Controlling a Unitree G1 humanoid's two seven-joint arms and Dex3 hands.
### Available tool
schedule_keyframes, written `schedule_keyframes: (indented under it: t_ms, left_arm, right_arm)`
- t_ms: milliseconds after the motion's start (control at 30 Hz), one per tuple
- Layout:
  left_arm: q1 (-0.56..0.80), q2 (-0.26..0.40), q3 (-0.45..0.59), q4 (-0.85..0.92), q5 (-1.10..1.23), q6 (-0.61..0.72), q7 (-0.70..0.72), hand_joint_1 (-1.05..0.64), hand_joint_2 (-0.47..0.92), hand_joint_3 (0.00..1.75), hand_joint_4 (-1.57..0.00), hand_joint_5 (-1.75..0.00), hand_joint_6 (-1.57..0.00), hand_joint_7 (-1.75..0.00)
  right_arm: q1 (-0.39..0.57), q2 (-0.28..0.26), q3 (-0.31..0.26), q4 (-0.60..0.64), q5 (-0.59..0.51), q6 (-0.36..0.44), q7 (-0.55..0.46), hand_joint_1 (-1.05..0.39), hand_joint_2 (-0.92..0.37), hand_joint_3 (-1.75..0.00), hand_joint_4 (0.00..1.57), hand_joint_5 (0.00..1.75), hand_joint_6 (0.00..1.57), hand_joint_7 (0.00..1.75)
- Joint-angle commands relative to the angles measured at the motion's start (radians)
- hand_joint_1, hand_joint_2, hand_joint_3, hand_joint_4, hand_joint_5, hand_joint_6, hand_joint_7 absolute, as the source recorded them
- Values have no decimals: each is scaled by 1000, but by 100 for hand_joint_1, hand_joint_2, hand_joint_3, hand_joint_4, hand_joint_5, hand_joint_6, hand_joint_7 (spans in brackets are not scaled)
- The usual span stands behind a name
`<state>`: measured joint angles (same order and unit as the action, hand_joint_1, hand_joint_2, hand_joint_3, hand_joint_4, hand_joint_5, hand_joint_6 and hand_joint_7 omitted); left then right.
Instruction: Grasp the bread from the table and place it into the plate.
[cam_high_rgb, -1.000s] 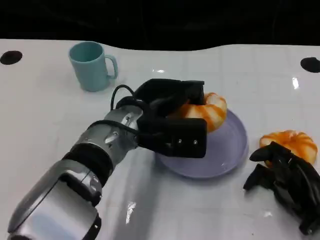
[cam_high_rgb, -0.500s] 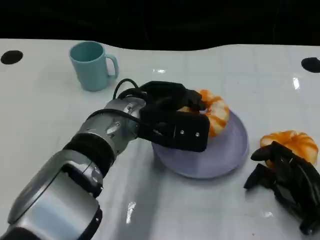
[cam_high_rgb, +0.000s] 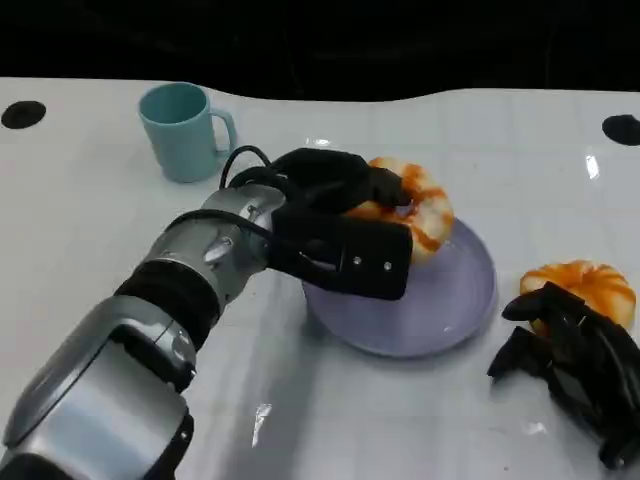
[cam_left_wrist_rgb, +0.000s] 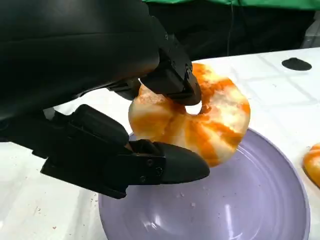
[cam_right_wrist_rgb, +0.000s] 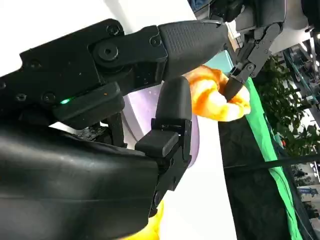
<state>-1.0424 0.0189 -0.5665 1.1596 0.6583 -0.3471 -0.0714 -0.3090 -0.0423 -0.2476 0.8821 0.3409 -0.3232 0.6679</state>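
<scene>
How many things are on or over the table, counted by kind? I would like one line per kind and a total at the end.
Bread rings: 2 (one held over the plate by the left robot hand, one on the table by the right robot hand)
Plates: 1 (purple)
Mugs: 1 (light blue)
Total: 4

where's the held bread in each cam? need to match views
Head view: bread centre, over the plate's far rim, in the left robot hand.
Left wrist view: centre, above the plate.
Right wrist view: upper right, beside the plate.
Shared landmark: the purple plate.
</scene>
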Motion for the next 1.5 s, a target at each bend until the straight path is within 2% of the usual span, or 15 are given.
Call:
schedule_keyframes:
  t_ms: [33,133,200,300,500,600,633,700,867,933,1100,1133,1267,1433,1500]
  left_arm:
    - [-1,15,30,-23,-21,-13,42,-80,92,40,-2,-122,-40,-83]
    - [1,17,34,-26,-23,-16,45,-80,92,40,0,-128,-36,-94]
    - [3,20,38,-30,-28,-20,46,-80,92,40,0,-138,-31,-132]
    - [4,21,38,-31,-29,-22,47,-80,92,40,0,-140,-30,-140]
    - [13,40,60,-53,-63,-68,15,-81,92,39,-5,-169,-16,-161]
    - [19,49,74,-60,-80,-93,1,-80,92,37,-10,-174,-11,-162]
    - [21,52,80,-62,-90,-99,-8,-80,92,35,-16,-174,-11,-147]
    - [23,55,86,-66,-101,-105,-19,-79,92,33,-20,-175,-12,-137]
    - [28,83,86,-93,-100,-117,-67,-80,92,37,-10,-170,-16,-126]
    - [38,93,94,-105,-108,-126,-76,-81,92,37,-3,-174,-29,-114]
    - [50,106,107,-111,-124,-142,-92,-82,92,38,0,-166,-42,-115]
    - [50,108,107,-111,-127,-142,-99,-84,92,39,0,-148,-44,-121]
    - [47,115,109,-112,-136,-133,-143,-84,92,41,-7,-126,-42,-130]
    - [48,116,113,-117,-137,-130,-155,-84,92,42,-9,-122,-41,-132]
    - [70,134,131,-136,-156,-170,-145,-84,92,40,-14,-141,-30,-128]
  right_arm:
    - [15,-6,5,14,-9,10,-3,-52,-92,-28,67,155,62,124]
    - [15,-6,6,15,-12,0,-4,-52,-92,-28,67,156,61,124]
    - [16,-7,7,17,-16,-12,-4,-53,-92,-28,67,157,62,125]
    - [16,-7,8,20,-17,-18,-5,-54,-92,-28,66,158,61,126]
    - [16,-4,7,16,-9,-1,-13,-54,-92,-26,66,158,62,126]
    - [16,-4,9,15,-10,-3,-14,-53,-92,-28,66,158,62,125]
    - [16,-4,9,13,-8,4,-16,-53,-92,-27,66,158,62,125]
    - [16,-5,10,11,-7,10,-18,-53,-92,-27,66,158,62,126]
    - [21,-8,13,9,-11,0,-19,-53,-92,-27,66,158,62,125]
    - [21,-9,14,9,-10,0,-17,-53,-92,-27,66,158,61,125]
    - [19,-9,12,18,-7,-12,-14,-52,-92,-27,66,157,61,125]
    - [20,-10,14,16,-8,-9,-15,-52,-92,-28,67,157,61,125]
    - [23,-7,16,14,-12,-21,-22,-52,-92,-29,67,158,61,126]
    - [23,-7,18,15,-11,-24,-23,-52,-92,-29,68,158,61,127]
    - [23,-6,17,13,-4,-13,-16,-52,-92,-29,67,158,60,128]
